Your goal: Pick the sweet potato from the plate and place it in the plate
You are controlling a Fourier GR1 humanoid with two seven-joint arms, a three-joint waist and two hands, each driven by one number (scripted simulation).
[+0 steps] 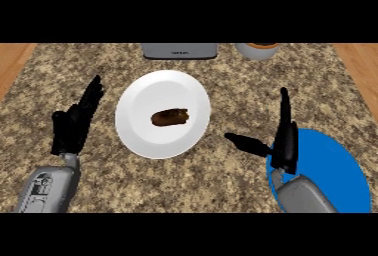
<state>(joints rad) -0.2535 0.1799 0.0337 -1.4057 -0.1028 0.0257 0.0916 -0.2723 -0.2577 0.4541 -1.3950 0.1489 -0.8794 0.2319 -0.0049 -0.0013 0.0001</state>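
My right hand (284,145) is over the far-left rim of the blue plate (339,170), fingers (284,107) straight and spread from the thumb, which juts toward the white plate; nothing is held. My left hand (74,125) is up on the far side of the white plate from the blue one, fingers straight and relaxed, holding nothing, resting there.

The sweet potato (170,117) lies near the middle of the white plate (162,85), a small dark lump, long axis running across toward the blue plate. The blue plate shows nothing on its bare part, though my forearm hides some of it.

The potato sits on one plate and the other shows none, so this fits a pick about to be made, or a potato just set down here from the blue plate; I can't say which.

If I do grasp it, I judge the good way is from above, thumb and fingers closing across the short width at its middle, so the rounded ends don't roll out, staying clear of the plate's raised rim.

Beyond the white plate, at the table (221,175) edge, a grey box (180,50) and a cup (258,50).
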